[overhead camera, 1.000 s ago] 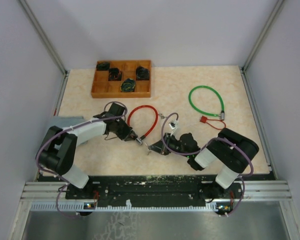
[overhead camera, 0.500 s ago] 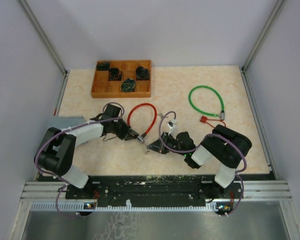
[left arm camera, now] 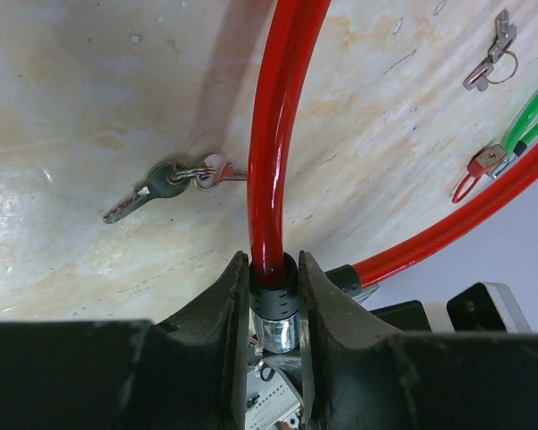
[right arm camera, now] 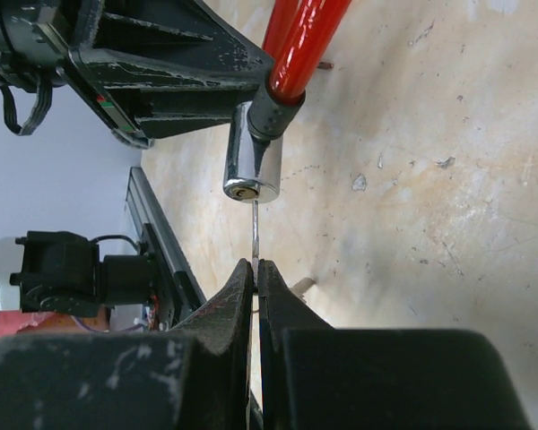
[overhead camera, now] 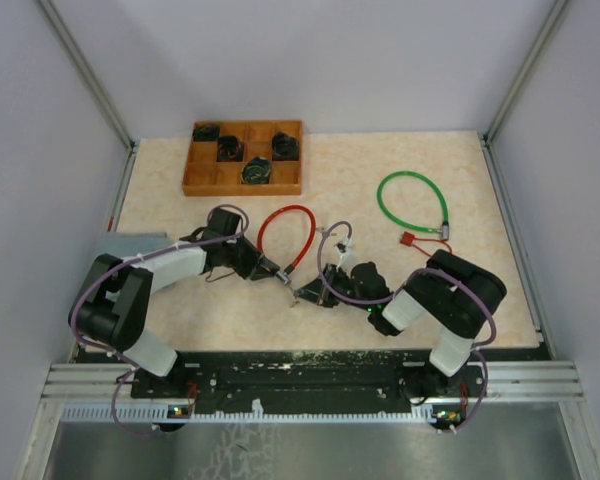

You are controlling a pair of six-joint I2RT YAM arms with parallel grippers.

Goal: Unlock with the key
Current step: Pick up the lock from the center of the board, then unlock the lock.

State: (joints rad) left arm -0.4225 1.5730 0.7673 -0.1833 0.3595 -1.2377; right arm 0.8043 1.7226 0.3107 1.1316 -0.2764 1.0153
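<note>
A red cable lock [overhead camera: 285, 235] lies looped on the table. My left gripper [overhead camera: 270, 268] is shut on its black collar [left arm camera: 274, 285], just above the chrome lock cylinder [left arm camera: 278, 330]. In the right wrist view the cylinder [right arm camera: 249, 166] faces my right gripper [right arm camera: 255, 269], with the keyhole showing. My right gripper [overhead camera: 315, 292] is shut on a thin key [right arm camera: 254, 228]. The blade points straight at the cylinder and its tip reaches the cylinder's face beside the keyhole. I cannot tell whether it has gone in.
A spare bunch of keys [left arm camera: 166, 182] lies on the table right of the red cable. A green cable lock [overhead camera: 413, 200] with a red tag [overhead camera: 408, 240] lies at the right. A wooden tray [overhead camera: 242, 157] with dark items stands at the back left.
My right gripper has barely moved and still holds the key at the lock cylinder. My left gripper and the red lock have barely moved.
</note>
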